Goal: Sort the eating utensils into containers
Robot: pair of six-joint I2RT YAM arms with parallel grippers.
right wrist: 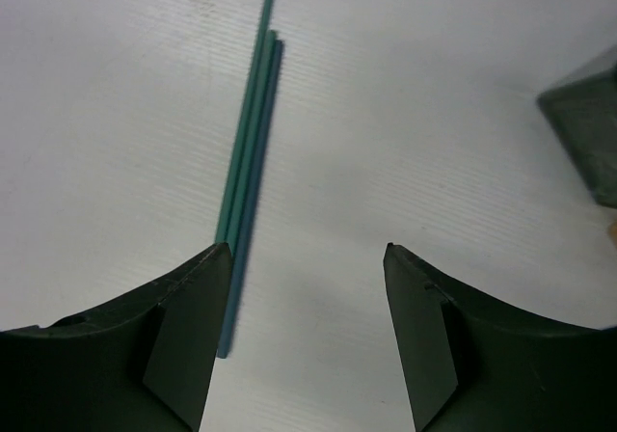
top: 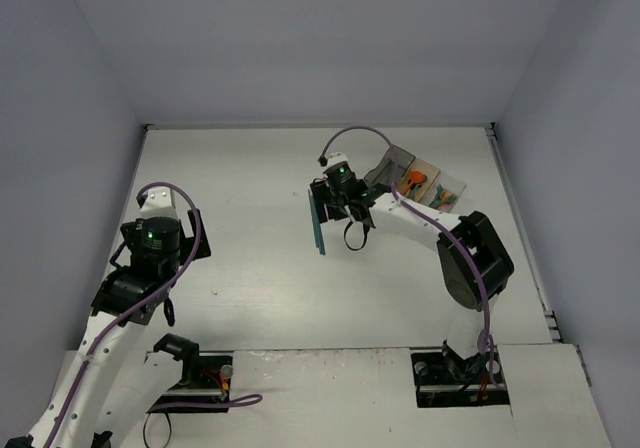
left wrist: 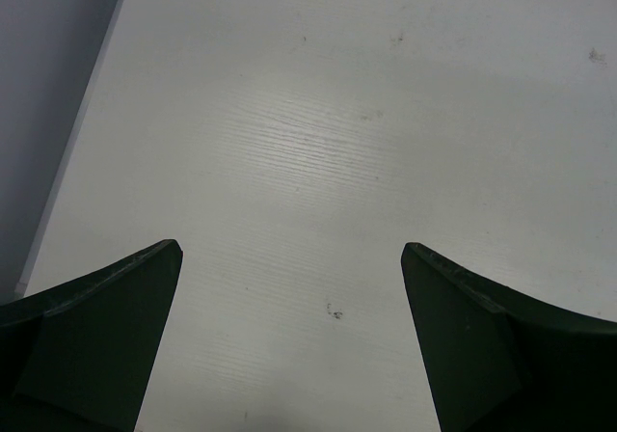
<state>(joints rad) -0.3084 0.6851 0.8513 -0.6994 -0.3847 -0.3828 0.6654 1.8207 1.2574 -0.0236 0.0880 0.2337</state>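
Jaws of the right gripper (right wrist: 308, 249) stand parted with nothing between them. What look like three slim teal plastic utensils (right wrist: 247, 152) lie flat, side by side on the white tabletop (top: 250, 168), long axis roughly 12-to-6 in the wrist view, off-centre toward 10 o'clock, near ends at the left finger's inner edge. The small translucent bins (top: 415, 180) sit at 2 o'clock from it. The left gripper (left wrist: 289, 247) hangs wide open, well apart at 8 o'clock, so this is judged the right arm's pick after a shift toward 9.
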